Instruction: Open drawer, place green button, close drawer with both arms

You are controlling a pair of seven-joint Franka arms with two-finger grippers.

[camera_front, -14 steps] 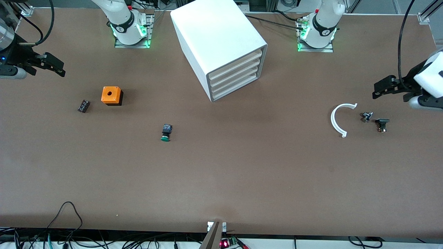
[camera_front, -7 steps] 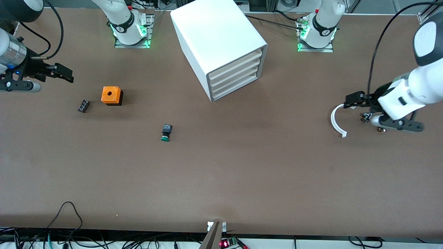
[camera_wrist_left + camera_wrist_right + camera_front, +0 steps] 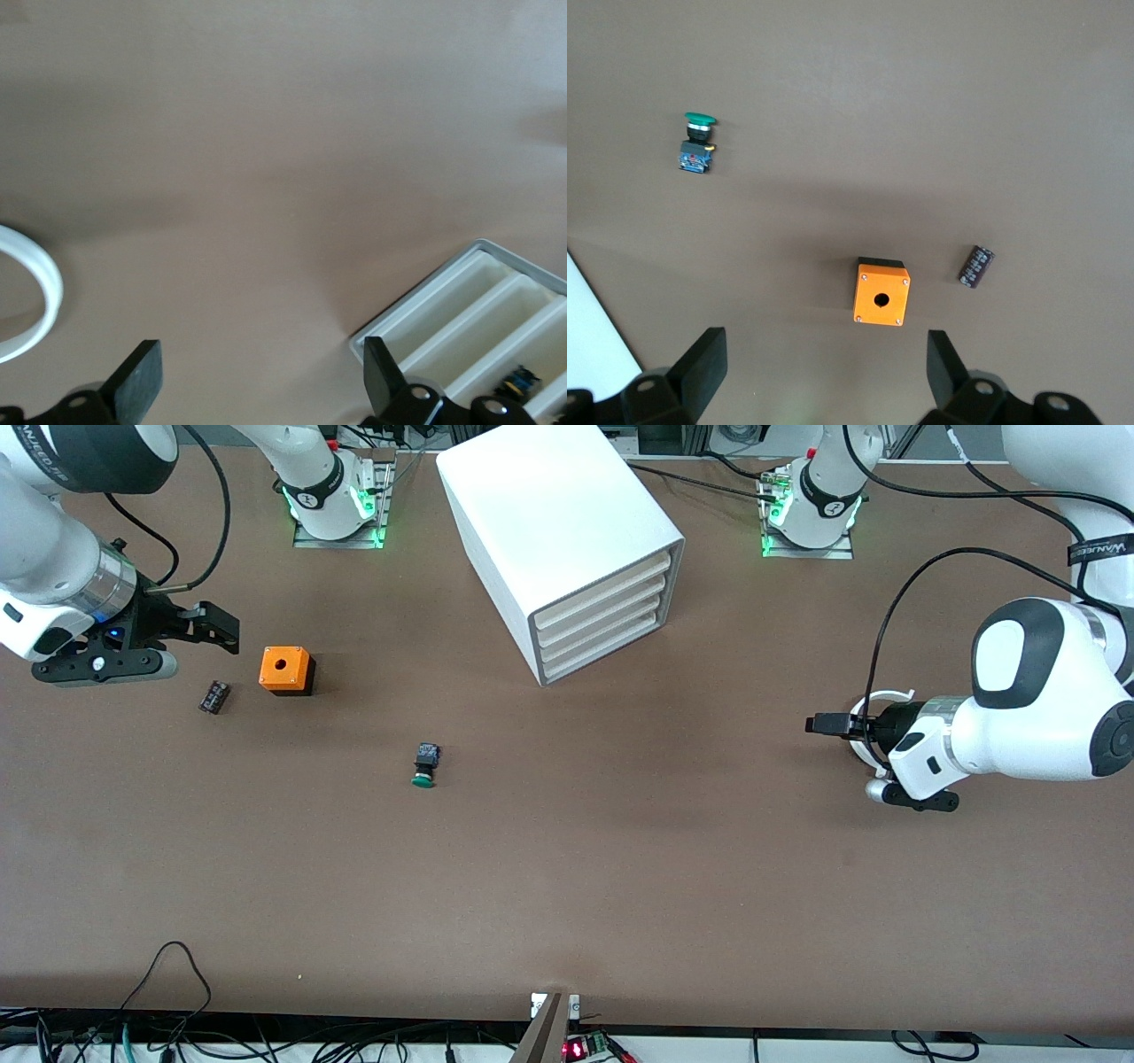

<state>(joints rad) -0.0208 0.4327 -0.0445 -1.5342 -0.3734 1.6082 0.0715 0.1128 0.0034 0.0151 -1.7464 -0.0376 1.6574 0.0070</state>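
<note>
The white cabinet (image 3: 558, 522) stands between the two arm bases, and its several stacked cream-front drawers (image 3: 602, 615) are all shut. The button (image 3: 425, 766), green cap on a black and blue body, lies on its side on the table, nearer the front camera than the cabinet; it also shows in the right wrist view, button (image 3: 698, 142). My right gripper (image 3: 217, 627) hangs open and empty beside the orange box (image 3: 286, 670). My left gripper (image 3: 824, 724) is open and empty over the white ring piece (image 3: 873, 704). The cabinet's drawer fronts (image 3: 478, 319) show past my left gripper (image 3: 261, 381).
A small dark part (image 3: 213, 696) lies beside the orange box (image 3: 881, 297), toward the right arm's end of the table. The left arm hides part of the white ring (image 3: 35, 292). Cables hang along the table edge nearest the front camera.
Both arms have swung in from the table's ends. The left gripper came over the white ring, hiding small parts there. The right gripper came up to the orange box. Both stayed open.
</note>
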